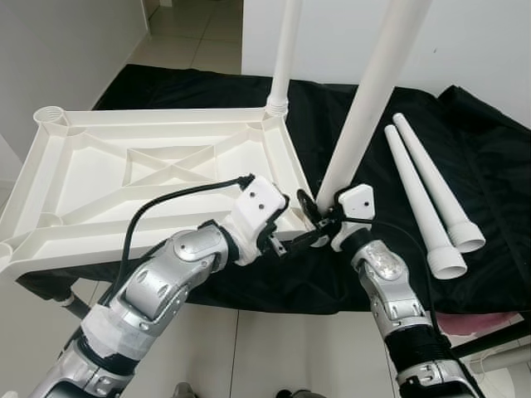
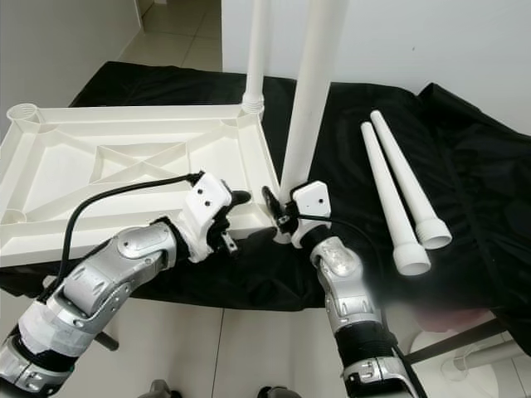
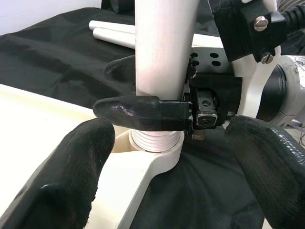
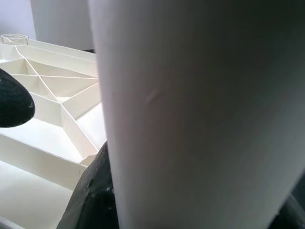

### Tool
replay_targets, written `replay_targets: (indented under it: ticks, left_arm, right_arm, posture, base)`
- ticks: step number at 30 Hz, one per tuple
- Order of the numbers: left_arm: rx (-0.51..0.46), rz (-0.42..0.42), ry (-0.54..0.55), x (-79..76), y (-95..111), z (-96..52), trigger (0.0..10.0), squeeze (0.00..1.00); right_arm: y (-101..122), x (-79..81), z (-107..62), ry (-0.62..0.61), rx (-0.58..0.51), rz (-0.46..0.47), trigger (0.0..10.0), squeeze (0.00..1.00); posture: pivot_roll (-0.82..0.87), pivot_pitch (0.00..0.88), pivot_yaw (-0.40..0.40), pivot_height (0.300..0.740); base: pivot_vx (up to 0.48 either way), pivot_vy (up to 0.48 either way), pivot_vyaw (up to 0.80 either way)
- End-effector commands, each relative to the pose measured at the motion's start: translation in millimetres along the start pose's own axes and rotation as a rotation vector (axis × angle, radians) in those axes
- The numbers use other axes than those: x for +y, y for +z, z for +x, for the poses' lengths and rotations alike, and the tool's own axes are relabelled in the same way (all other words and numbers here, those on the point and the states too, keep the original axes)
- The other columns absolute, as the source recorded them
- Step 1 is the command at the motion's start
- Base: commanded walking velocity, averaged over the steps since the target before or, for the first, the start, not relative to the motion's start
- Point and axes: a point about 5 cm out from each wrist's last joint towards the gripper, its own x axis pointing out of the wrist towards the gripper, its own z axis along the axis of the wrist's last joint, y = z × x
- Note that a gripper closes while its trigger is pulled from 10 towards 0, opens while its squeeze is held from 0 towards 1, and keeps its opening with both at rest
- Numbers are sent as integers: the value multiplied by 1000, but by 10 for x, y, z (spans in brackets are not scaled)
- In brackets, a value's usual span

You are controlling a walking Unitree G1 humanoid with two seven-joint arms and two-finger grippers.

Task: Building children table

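The white table top (image 1: 149,120) lies upside down on a black cloth. One white leg (image 1: 286,50) stands in its far right corner socket. A second leg (image 1: 373,91) stands tilted at the near right corner, its threaded base (image 3: 155,140) sitting in the socket (image 3: 157,164). My right gripper (image 1: 315,220) is shut on this leg just above the base, with one finger (image 3: 138,112) wrapped across it. My left gripper (image 1: 289,224) is open beside the same corner, its fingers on either side of the socket and not touching the leg. In the right wrist view the held leg (image 4: 200,119) is very close.
Two loose white legs (image 1: 419,203) (image 1: 440,186) lie side by side on the black cloth (image 1: 489,166) to the right. The cloth's near edge drops to a tiled floor (image 1: 282,348). A white wall (image 1: 481,41) stands behind, and a pink item (image 1: 485,323) lies low right.
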Motion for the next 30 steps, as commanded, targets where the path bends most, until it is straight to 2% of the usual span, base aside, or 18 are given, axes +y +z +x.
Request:
replay_targets:
  ticks: [1,3,9,12,18,21,30]
  left_arm:
    - [1,12,-92,-63,24,-5,10000,0]
    - [2,12,-94,-65,24,-7,10000,0]
    - [2,14,-98,-75,24,-9,10000,0]
    - [-1,12,-99,-82,31,-4,10000,0]
    - [-1,10,-99,-84,27,-5,10000,0]
    - [-1,9,-98,-84,29,-5,10000,0]
    - [1,5,-90,-79,22,-7,10000,0]
  right_arm:
    - [-299,65,-134,30,139,52,10000,0]
    - [-303,68,-107,31,153,96,10000,0]
    - [-300,38,-80,3,162,139,10000,0]
    - [-355,11,-77,-19,224,159,10000,0]
    - [-399,8,-87,-12,264,151,10000,0]
    - [-458,-13,-87,-31,321,188,10000,0]
    - [-431,-22,-89,-77,299,174,10000,0]
  posture:
    - [45,95,-44,740]
    - [46,94,-44,740]
    - [46,91,-45,740]
    - [45,94,-49,740]
    - [43,97,-50,740]
    - [42,101,-50,740]
    - [42,109,-54,740]
  base:
    - [0,0,0]
    - [0,0,0]
    - [0,0,0]
    - [0,0,0]
    - [0,0,0]
    - [0,0,0]
    - [0,0,0]
